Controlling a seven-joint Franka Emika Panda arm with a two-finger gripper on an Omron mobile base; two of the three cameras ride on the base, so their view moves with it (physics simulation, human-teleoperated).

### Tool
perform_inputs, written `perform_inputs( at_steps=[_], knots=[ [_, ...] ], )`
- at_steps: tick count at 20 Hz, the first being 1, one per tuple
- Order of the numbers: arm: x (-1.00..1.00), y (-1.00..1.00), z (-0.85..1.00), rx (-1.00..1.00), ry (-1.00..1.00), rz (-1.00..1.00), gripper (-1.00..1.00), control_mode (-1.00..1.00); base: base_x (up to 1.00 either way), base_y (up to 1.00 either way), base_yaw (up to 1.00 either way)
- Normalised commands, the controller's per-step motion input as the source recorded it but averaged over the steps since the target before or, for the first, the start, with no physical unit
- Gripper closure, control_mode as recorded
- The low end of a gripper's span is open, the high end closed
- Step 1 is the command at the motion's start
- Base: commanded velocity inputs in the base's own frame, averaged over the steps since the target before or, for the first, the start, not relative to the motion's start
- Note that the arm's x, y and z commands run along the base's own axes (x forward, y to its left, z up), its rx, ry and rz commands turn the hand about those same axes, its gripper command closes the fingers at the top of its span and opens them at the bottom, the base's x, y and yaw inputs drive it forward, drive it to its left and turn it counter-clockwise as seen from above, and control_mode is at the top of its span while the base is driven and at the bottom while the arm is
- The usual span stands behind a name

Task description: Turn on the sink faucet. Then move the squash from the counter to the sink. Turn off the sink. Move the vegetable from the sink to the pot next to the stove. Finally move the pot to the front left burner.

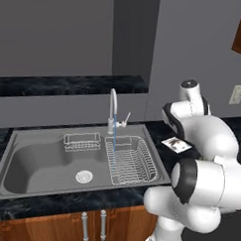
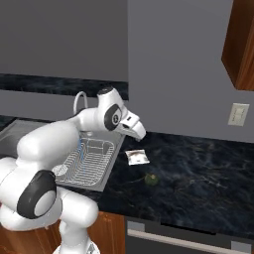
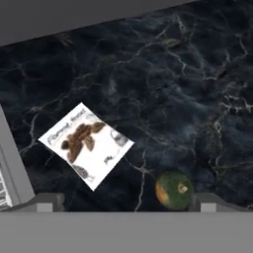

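Note:
The sink faucet [image 1: 113,105] stands behind the sink [image 1: 36,161], and a thin blue stream of water falls from its spout into the wire rack. The squash [image 2: 151,179], a small dark green ball, rests on the black veined counter [image 2: 198,168] to the right of the sink. In the hand view the squash [image 3: 174,190] lies low and right, close to the right finger tip [image 3: 212,202]. My gripper [image 2: 140,133] hangs above the counter between sink and squash, pointing down. My gripper [image 3: 129,203] is open with nothing between its fingers.
A flat white packet [image 2: 136,157] with a brown picture lies on the counter between the sink's right rim and the squash. A wall outlet [image 2: 239,114] and a wooden upper cabinet [image 2: 240,44] are at the right. A steel appliance front [image 2: 173,237] runs under the counter edge.

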Motion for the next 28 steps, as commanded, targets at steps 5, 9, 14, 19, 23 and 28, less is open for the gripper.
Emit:
perform_inputs(
  at_steps=[5,9,14,19,23,28],
  knots=[
    [-0.17,-0.24,-0.47,0.02,-0.01,-0.04,-1.00,-1.00,0.00,0.00,0.00],
    [-0.72,-0.37,-0.32,0.07,-0.04,-0.09,-1.00,-1.00,0.00,0.00,0.00],
    [-0.59,-0.25,-0.24,0.05,0.00,-0.07,-1.00,-1.00,0.00,0.00,0.00],
    [-0.25,-0.14,-0.15,0.02,0.00,-0.03,-1.00,-1.00,0.00,0.00,0.00],
    [0.00,-0.21,-0.04,0.00,0.00,0.00,-1.00,-1.00,0.00,0.00,0.00],
    [0.00,-0.20,-0.13,0.00,0.00,0.00,-1.00,-1.00,0.00,0.00,0.00]
  ],
)
